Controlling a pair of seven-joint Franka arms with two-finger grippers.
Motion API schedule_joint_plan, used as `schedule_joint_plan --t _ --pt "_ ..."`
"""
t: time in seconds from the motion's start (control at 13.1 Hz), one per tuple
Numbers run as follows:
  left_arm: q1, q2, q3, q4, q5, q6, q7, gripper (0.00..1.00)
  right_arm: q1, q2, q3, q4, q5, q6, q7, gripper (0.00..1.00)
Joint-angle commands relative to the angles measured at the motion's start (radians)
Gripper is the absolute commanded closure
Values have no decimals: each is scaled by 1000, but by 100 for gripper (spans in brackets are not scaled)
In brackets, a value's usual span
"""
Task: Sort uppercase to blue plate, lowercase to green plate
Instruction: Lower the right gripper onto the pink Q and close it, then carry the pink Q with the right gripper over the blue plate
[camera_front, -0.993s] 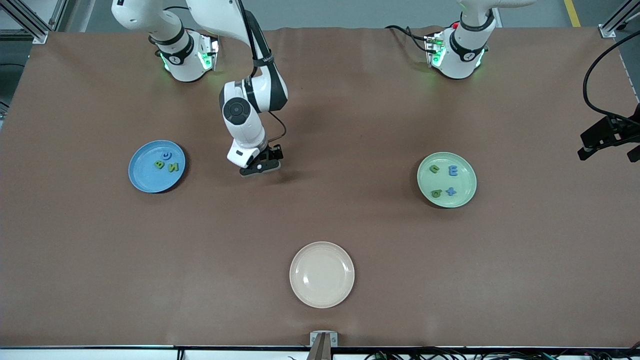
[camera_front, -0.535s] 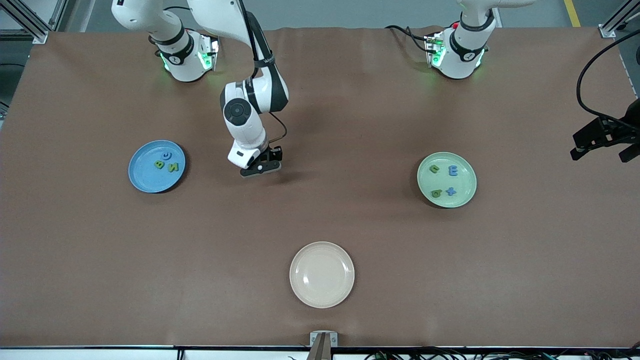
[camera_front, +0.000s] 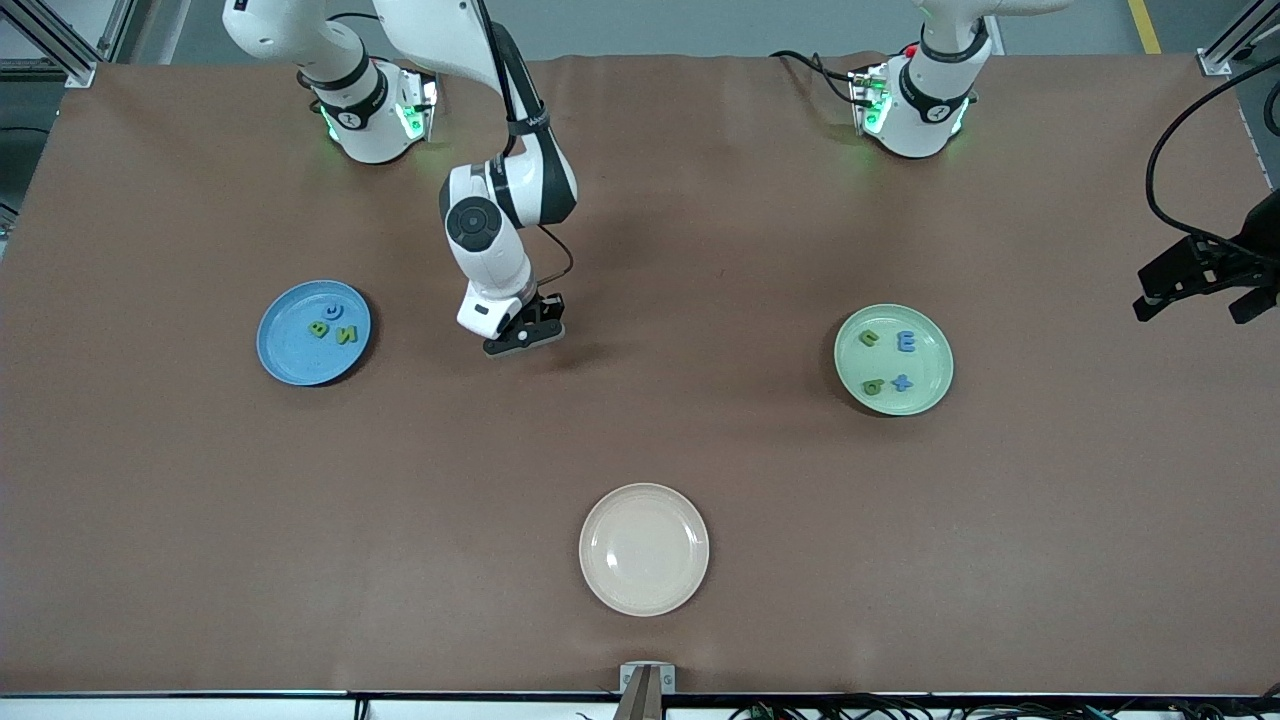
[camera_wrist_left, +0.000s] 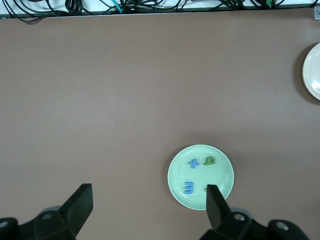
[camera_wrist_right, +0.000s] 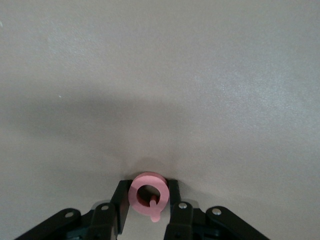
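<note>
Brown covering spreads over the whole desk (camera_front: 700, 450), and the cream plate (camera_front: 644, 549) close to the front camera serves as the landmark. Going across the front view from the right arm's end, the blue plate (camera_front: 290, 360) lies farther from the camera than the cream plate and toward the right arm's end of it. It carries three uppercase letters: a green B (camera_front: 319, 328), a green N (camera_front: 346, 334) and a blue ring letter (camera_front: 334, 311). Next comes the right gripper (camera_front: 522, 340), low over bare desk between the blue plate and the cream plate's line, farther from the camera than the cream plate. In the right wrist view its jaws are clamped on the pink ring letter with a small tail (camera_wrist_right: 148, 195), one finger (camera_wrist_right: 121, 206) pressed to each side of the ring, which sits at the level of the covering; whether it still touches the desk cannot be told. Farther along, toward the left arm's end from the cream plate and farther from the camera, the green plate (camera_front: 930, 392) holds four lowercase letters: a green c shape (camera_front: 869, 339), a blue E shape (camera_front: 906, 342), a green p shape (camera_front: 873, 386) and a blue cross (camera_front: 902, 382). The left gripper (camera_front: 1205, 280) waits at the desk's edge past the green plate, its jaws wide apart and holding nothing.
</note>
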Motion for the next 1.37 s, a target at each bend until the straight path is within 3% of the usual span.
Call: schedule_joint_plan --t 0.0,0.15,0.31,0.53,0.76,0.92,1.07,1.3 --pt "-1 -14 -10 4 -3 -22 -12 0 -34 17 15 1 34 0 -40 100" --pt "-1 -14 -10 4 -3 -22 -12 0 -50 -2 4 -3 33 -8 -72 100" --pt "0 -14 -10 4 -3 -22 -12 0 -60 -35 -49 -13 33 -49 -177 100" --pt "2 -14 -10 6 -3 -22 -12 0 -38 -101 -261 -38 25 -230 -443 100" --pt "3 -12 -10 6 -3 -17 -12 0 54 -102 -535 -94 20 -344 -701 100" --pt "3 -12 -10 6 -3 -17 -12 0 71 -89 -649 -127 7 -381 -856 100" --pt "5 -11 -8 6 -2 -17 -12 0 52 -45 -700 -150 -1 -375 -997 100" --pt "5 -11 -8 7 0 -17 -12 0 -68 -22 -691 -173 -1 -306 -1111 100"
